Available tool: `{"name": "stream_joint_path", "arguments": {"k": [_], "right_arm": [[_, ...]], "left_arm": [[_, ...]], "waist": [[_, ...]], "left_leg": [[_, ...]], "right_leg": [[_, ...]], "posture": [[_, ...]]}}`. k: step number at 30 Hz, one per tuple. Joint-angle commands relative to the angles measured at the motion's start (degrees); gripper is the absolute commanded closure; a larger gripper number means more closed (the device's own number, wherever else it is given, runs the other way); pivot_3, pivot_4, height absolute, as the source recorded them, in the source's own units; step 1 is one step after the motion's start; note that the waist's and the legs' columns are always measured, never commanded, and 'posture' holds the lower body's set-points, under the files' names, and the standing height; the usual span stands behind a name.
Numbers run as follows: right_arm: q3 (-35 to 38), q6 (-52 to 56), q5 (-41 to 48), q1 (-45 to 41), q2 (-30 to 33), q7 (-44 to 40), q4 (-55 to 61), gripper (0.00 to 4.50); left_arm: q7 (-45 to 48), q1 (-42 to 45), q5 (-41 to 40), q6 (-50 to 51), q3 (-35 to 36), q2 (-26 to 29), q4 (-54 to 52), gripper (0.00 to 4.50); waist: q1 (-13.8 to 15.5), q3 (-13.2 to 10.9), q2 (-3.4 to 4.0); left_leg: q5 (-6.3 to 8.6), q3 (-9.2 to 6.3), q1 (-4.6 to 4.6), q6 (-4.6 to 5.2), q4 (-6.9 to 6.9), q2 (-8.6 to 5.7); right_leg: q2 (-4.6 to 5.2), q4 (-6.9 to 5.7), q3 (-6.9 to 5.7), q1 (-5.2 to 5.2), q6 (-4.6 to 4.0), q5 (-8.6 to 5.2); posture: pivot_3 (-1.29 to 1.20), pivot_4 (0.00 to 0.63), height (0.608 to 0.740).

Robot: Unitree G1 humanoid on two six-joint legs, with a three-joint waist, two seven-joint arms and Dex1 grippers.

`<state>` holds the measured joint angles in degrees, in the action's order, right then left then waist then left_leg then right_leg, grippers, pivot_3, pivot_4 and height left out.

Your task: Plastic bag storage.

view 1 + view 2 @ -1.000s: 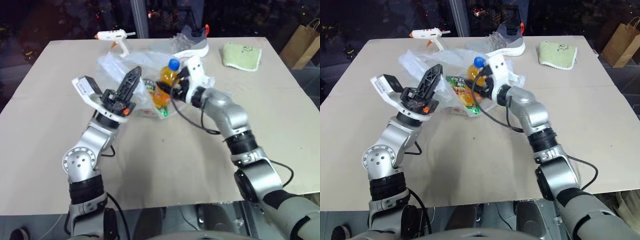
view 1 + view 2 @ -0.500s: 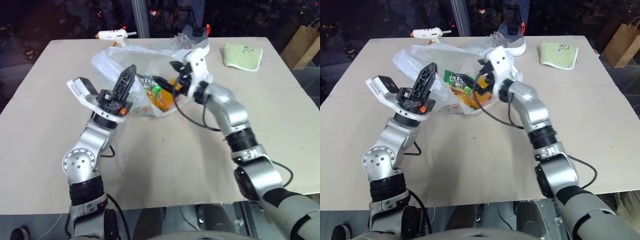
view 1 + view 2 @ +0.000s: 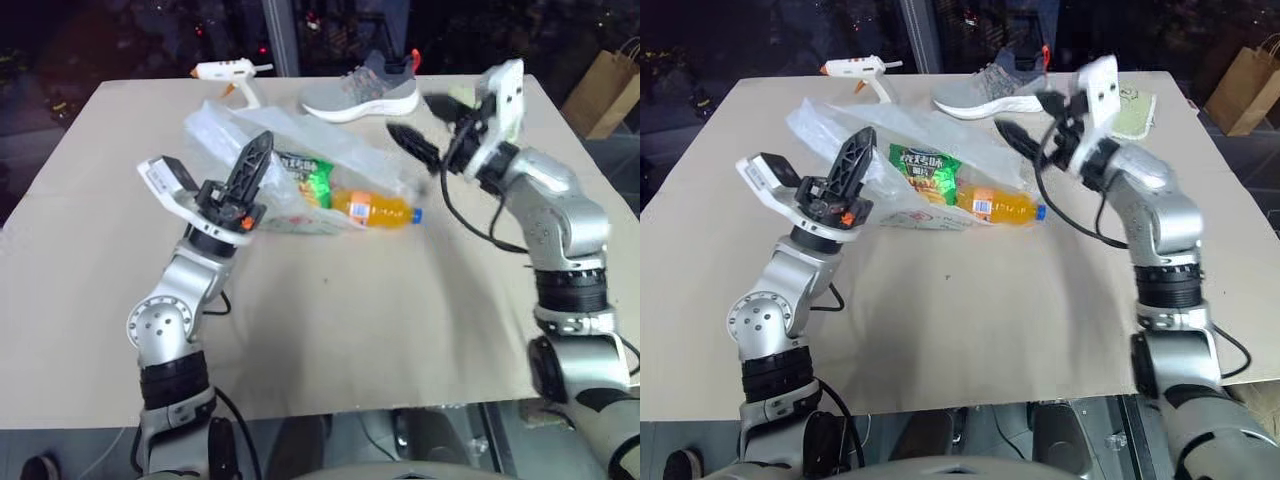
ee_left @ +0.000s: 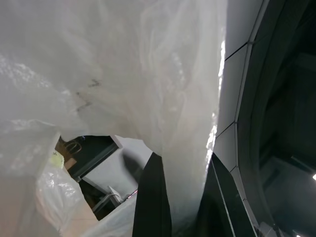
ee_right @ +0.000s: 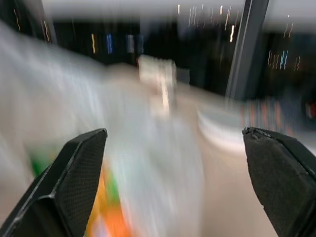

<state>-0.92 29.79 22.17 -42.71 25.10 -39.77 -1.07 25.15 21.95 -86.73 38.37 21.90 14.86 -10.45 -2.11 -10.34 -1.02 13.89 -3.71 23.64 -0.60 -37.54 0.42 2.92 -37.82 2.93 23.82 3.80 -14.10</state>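
The thin, limp, slippery plastic bag [image 3: 300, 165], spread on the table [image 3: 330, 330], is pinched by the closed left end effector [image 3: 252, 165], best at a bunched edge, while the right end effector [image 3: 425, 125] is held wide open.

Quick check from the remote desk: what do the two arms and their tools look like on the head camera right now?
Both arms are silver-grey metal with rounded joint housings and black bands. Each wrist carries a white boxy camera module. The left tool has two black, ribbed fingers with an orange fitting at the base; the right tool has matching black fingers. Black cables loop along each forearm.
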Motion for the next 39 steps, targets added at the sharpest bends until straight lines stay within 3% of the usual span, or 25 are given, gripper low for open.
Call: {"name": "stream_joint_path", "arguments": {"k": [1, 9, 12, 15, 18, 20, 22, 23, 30, 39], "right_arm": [[-4.00, -2.47, -5.00, 0.25, 0.11, 0.42, -0.48, 0.04], [-4.16, -8.96, -8.74, -3.47, -8.29, 4.47, -16.11, 0.04], [-5.11, -10.26, -10.37, -3.91, -8.76, 3.18, -19.33, 0.04], [-3.04, -10.65, -11.05, -5.11, -8.75, 5.29, -22.93, 0.94], [-0.30, -9.50, -9.58, -5.45, -8.95, 6.73, -23.83, 2.44], [2.02, -8.19, -8.12, -4.32, -8.43, 7.10, -23.06, 3.14], [3.85, -6.75, -7.08, -3.13, -7.98, 7.40, -21.93, 4.26], [4.85, -6.09, -6.85, -2.11, -7.12, 7.68, -21.32, 4.39], [8.15, -3.07, -6.38, 3.95, -2.96, 9.13, -17.28, 4.39], [9.50, 4.39, -1.58, 12.19, 0.26, 7.28, -5.44, 4.39]], "left_arm": [[0.71, 0.67, -0.16, -0.01, -0.28, 0.12, -0.92, 4.50], [0.70, 0.32, 0.27, 0.50, -1.12, 0.42, -1.47, 4.50], [0.72, -0.10, 0.31, 0.85, -1.59, 0.52, -1.90, 4.50], [1.10, -0.80, 0.90, 1.61, -2.24, 1.04, -2.59, 4.50], [0.99, -1.89, 1.10, 2.19, -2.67, 1.37, -3.41, 4.50], [1.75, -4.11, 2.32, 3.92, -4.32, 2.61, -5.12, 4.50], [2.76, -6.17, 3.54, 5.31, -5.84, 3.82, -6.71, 4.50], [3.55, -7.62, 4.93, 6.37, -7.22, 5.03, -7.46, 4.50], [6.00, -7.93, 21.57, 6.51, -17.65, 9.31, -5.64, 4.50], [7.16, -2.04, 48.71, -3.83, -32.76, 5.61, 2.90, 4.50]], "waist": [[-0.59, -0.01, 0.01], [-0.36, -0.01, 0.01], [-0.03, -0.01, 0.01], [0.05, -0.01, 0.01], [-0.07, -0.01, 0.01], [-0.10, -0.01, 0.01], [-0.17, -0.01, 0.02], [-0.13, -0.01, 0.01], [0.05, -0.01, 0.05], [0.27, 0.01, 0.08]], "left_leg": [[0.00, 0.05, -0.01, 0.00, 0.00, 0.01], [-0.01, 0.13, -0.12, -0.01, 0.00, 0.04], [-0.05, 0.09, -0.07, -0.09, -0.01, 0.02], [-0.12, 0.03, 0.01, -0.22, -0.01, 0.01], [-0.13, 0.04, 0.00, -0.22, 0.00, 0.01], [-0.13, 0.04, 0.00, -0.22, 0.00, 0.02], [-0.12, 0.05, -0.01, -0.20, 0.02, 0.03], [-0.12, 0.06, -0.02, -0.20, 0.02, 0.02], [0.00, 0.07, -0.05, -0.01, 0.02, 0.00], [0.00, 0.08, -0.06, 0.00, 0.02, -0.01]], "right_leg": [[-0.01, -0.02, 0.06, 0.04, 0.00, 0.00], [-0.06, -0.10, 0.14, 0.00, 0.01, 0.01], [-0.05, -0.07, 0.10, 0.01, 0.00, 0.01], [-0.02, 0.03, 0.03, 0.01, 0.00, 0.01], [-0.02, 0.04, 0.05, 0.01, 0.00, 0.01], [-0.02, 0.02, 0.05, 0.01, 0.00, 0.01], [-0.03, 0.01, 0.06, 0.02, 0.00, 0.00], [-0.03, 0.00, 0.07, 0.02, 0.00, 0.00], [-0.02, -0.05, 0.07, 0.01, 0.00, 0.01], [-0.03, -0.02, 0.08, -0.03, 0.00, 0.01]], "posture": [[0.00, 0.150, 0.740], [0.00, 0.150, 0.740], [0.00, 0.150, 0.740], [0.00, 0.150, 0.740], [0.00, 0.150, 0.740], [0.00, 0.150, 0.740], [0.00, 0.150, 0.740], [0.00, 0.150, 0.740], [0.00, 0.150, 0.740], [0.00, 0.150, 0.740]]}}
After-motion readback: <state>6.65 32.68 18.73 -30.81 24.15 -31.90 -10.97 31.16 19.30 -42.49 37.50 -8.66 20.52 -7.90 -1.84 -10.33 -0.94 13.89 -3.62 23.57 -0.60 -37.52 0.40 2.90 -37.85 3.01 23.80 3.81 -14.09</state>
